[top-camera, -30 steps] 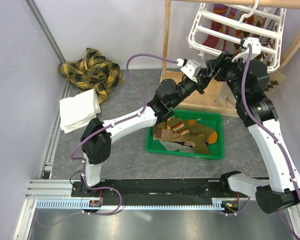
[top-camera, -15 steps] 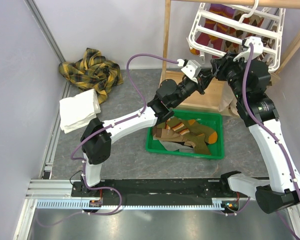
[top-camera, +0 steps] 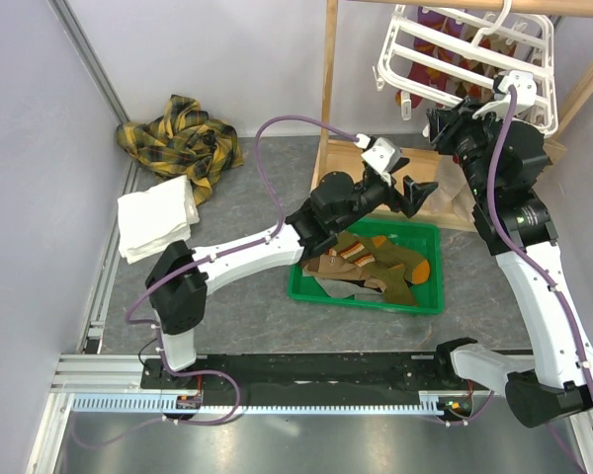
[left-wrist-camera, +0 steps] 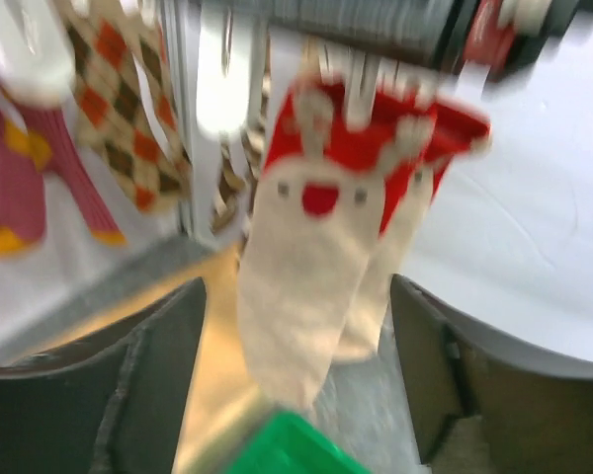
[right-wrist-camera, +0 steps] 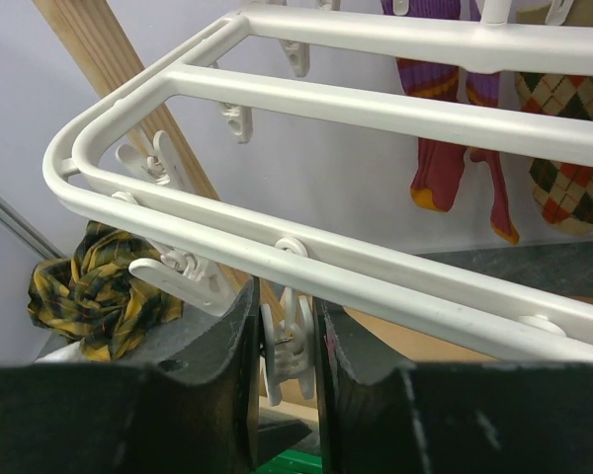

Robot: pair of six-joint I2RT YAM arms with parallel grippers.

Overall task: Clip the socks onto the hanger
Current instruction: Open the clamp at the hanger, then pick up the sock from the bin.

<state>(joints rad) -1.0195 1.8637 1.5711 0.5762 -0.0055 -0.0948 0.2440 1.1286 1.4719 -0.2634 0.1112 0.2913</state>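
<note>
Left gripper (top-camera: 411, 180) gaping wide, holding nothing, near the green bin (top-camera: 306, 281) of loose socks (top-camera: 376, 265) on the table (top-camera: 247, 193). Right gripper (right-wrist-camera: 287, 316) is pinched on a clip (right-wrist-camera: 291, 354) under the hanger (right-wrist-camera: 395, 118). The wooden frame (top-camera: 329, 89) stands just beside.

Glossy smooth white plastic hanger (right-wrist-camera: 395, 114); matt bare wooden frame (right-wrist-camera: 94, 39); soft knitted cloth socks (top-camera: 376, 265); shiny green plastic bin (top-camera: 356, 301).

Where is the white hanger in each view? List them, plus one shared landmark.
Top external: hanger upper right, on the wooden frame.
Left wrist: blurred, top edge.
Right wrist: rails spanning the upper frame, clip at bottom centre.
Shared landmark: green bin, central from above, bottom edge in both wrist views.
</note>
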